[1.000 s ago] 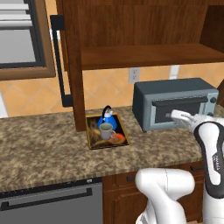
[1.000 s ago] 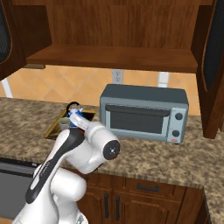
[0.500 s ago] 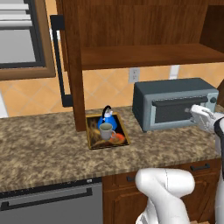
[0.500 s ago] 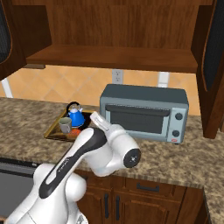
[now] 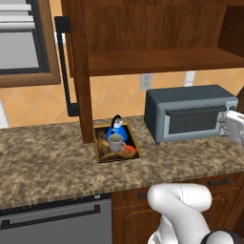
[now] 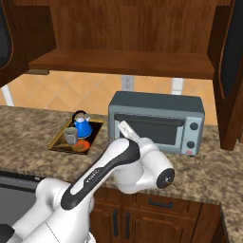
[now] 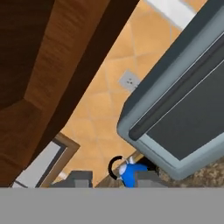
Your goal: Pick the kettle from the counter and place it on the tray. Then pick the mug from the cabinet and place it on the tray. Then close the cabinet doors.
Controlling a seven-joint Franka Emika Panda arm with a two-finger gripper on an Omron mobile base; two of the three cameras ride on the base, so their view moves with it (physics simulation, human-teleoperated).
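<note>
The blue kettle and the grey mug both stand on the wood-rimmed tray on the granite counter. My gripper hangs in front of the toaster oven, well right of the tray. In the hand view the gripper has its fingertips apart with nothing between them, and the kettle is small and far beyond. The cabinet is open. Its left door and right door stand swung out.
A grey toaster oven sits on the counter right of the tray. A wall outlet is behind it. A dishwasher front lies below the counter at left.
My arm has swung right, away from the tray. The hand now sits at the right edge of the left base view. Kettle, mug and tray have not moved.
</note>
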